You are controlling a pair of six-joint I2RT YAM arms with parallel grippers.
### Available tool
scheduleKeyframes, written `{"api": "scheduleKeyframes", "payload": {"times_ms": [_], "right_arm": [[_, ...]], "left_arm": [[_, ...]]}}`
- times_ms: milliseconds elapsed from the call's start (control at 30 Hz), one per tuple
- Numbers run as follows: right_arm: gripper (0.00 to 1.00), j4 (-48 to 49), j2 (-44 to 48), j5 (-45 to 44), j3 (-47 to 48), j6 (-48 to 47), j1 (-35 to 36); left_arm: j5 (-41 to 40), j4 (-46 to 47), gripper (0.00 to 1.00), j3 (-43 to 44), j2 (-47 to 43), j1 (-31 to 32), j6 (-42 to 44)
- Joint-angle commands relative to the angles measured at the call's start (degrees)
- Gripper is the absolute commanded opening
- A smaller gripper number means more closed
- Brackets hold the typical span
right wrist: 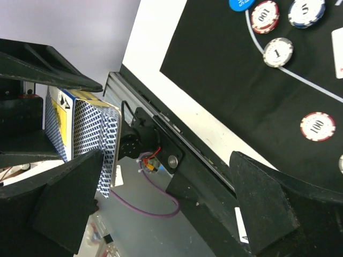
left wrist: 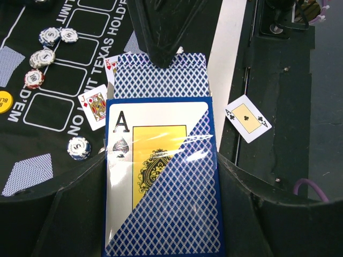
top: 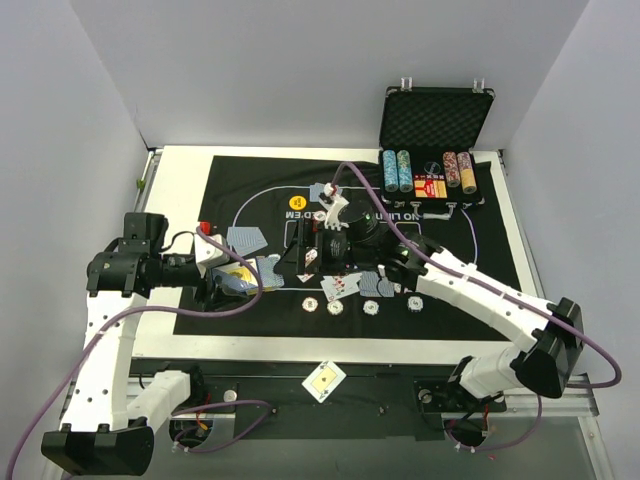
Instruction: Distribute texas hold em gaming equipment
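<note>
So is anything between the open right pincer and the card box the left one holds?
Nothing visible. The card box, clamped in the left pincer, sits right beside one finger of the open right pincer, with no object between.

Middle of the mat (top: 225, 180) cluttered with cards (top: 247, 240) and a row of chips (top: 335, 306), right arm (top: 470, 290) slanting across it, open case (top: 437, 120) walling the far right corner, left gripper (top: 232, 282) with card box (left wrist: 161, 176) between its jaws, bare worktop (top: 185, 190) strip along the left.
</note>
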State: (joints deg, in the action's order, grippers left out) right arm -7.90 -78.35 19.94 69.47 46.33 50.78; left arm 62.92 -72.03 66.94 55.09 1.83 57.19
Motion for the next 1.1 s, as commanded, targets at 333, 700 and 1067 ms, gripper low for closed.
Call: {"api": "scheduleKeyframes", "payload": {"times_ms": [333, 700, 1067], "right_arm": [[1.00, 11.41, -2.78, 3.70, 1.37, 6.05, 2.30], [1.00, 12.03, -2.95, 3.35, 0.67, 6.67, 2.92], [0.96, 14.23, -3.22, 3.96, -2.50, 7.64, 2.83]], "left_arm": [[3.62, 0.40, 0.06, 0.65, -0.07, 0.02, 1.26], [4.14, 1.36, 0.06, 1.53, -0.33, 0.02, -0.67], [4.50, 2.33, 0.06, 1.79, -0.60, 0.02, -1.99]]}}
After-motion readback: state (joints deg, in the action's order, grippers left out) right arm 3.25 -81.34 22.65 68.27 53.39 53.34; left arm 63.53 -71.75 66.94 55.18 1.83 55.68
